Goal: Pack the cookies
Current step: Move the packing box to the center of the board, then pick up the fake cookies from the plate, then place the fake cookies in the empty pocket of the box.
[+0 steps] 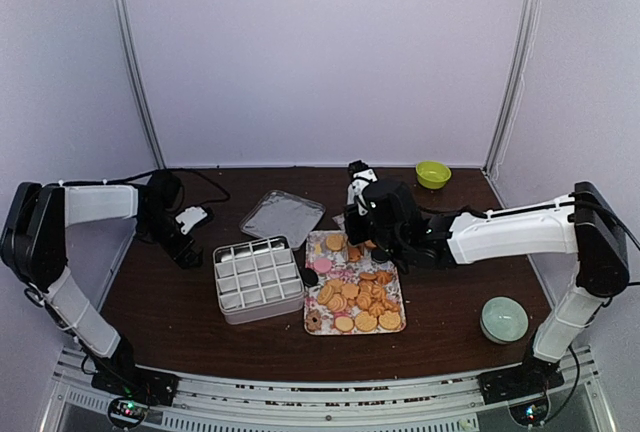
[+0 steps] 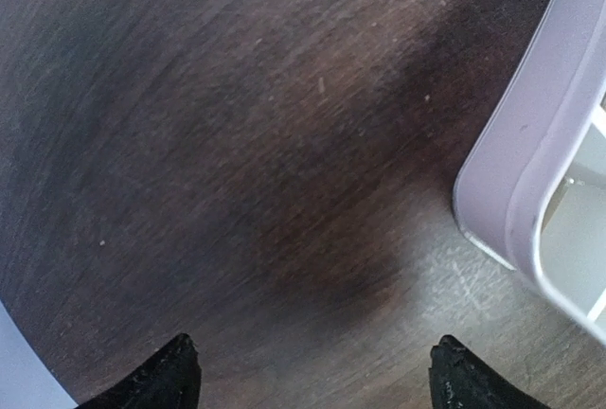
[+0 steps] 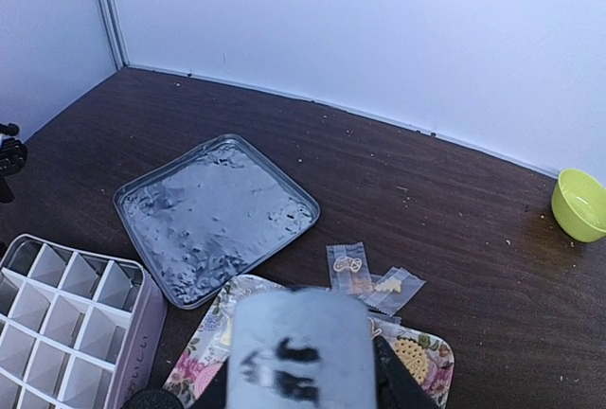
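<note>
The cookies [image 1: 358, 300], mostly golden-orange with a few pink and dark ones, lie heaped on a floral tray [image 1: 322, 237] at mid-table. My right gripper [image 1: 365, 214] hovers over the tray's far end, shut on a pale object with dark markings that fills the bottom of the right wrist view and hides most of the tray [image 3: 204, 333]. One golden cookie [image 3: 409, 357] shows beside it. My left gripper [image 1: 185, 244] is low over bare table just left of a white divided box [image 1: 258, 277]. Its jaws [image 2: 317, 381] stand wide open with nothing between them.
The box's corner [image 2: 530, 163] is close on the left gripper's right. A metal tin lid [image 1: 282, 217] lies behind the box. Small clear packets [image 3: 350, 267] lie past the tray. A green bowl [image 1: 432, 173] sits far right, and a pale bowl [image 1: 503, 319] near right.
</note>
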Controlling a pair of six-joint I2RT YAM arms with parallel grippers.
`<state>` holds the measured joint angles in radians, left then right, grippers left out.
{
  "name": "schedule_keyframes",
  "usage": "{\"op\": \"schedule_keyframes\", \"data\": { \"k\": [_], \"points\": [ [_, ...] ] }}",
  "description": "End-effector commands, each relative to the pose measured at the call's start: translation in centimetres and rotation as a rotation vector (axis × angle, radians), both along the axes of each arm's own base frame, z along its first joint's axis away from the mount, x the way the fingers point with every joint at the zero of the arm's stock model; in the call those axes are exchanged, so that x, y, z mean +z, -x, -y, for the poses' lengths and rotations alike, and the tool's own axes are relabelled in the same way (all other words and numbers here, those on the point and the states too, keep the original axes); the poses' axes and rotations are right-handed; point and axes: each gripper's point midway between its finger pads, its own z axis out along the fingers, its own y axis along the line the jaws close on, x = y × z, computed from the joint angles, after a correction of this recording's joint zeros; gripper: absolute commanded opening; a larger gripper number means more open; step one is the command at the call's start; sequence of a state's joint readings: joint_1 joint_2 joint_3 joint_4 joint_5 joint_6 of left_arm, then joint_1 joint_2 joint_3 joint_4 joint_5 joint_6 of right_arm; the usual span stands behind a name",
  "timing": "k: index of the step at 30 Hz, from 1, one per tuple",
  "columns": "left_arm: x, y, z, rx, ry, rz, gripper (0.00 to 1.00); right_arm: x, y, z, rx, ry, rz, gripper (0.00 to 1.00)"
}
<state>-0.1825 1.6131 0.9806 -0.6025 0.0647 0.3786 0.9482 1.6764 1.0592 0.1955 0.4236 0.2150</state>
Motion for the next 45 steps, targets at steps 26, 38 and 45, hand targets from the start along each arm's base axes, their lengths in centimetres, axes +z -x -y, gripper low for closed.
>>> {"op": "schedule_keyframes", "data": {
  "k": [26,38,45],
  "points": [
    [2.9,-1.1,11.7,-0.203,0.207,0.007,0.84,9.9,6.1,-3.0,0.205,-0.171,0.058,0.22],
    [4.5,3.7,11.0,-0.27,0.308,-0.084,0.82,13.9,7.7,-10.8,0.364,-0.327,0.08,0.22],
    [6.7,1.5,3.6,-0.054,0.345,-0.016,0.81,12.7,6.1,-14.7,0.387,-0.312,0.103,0.22]
  ]
}}
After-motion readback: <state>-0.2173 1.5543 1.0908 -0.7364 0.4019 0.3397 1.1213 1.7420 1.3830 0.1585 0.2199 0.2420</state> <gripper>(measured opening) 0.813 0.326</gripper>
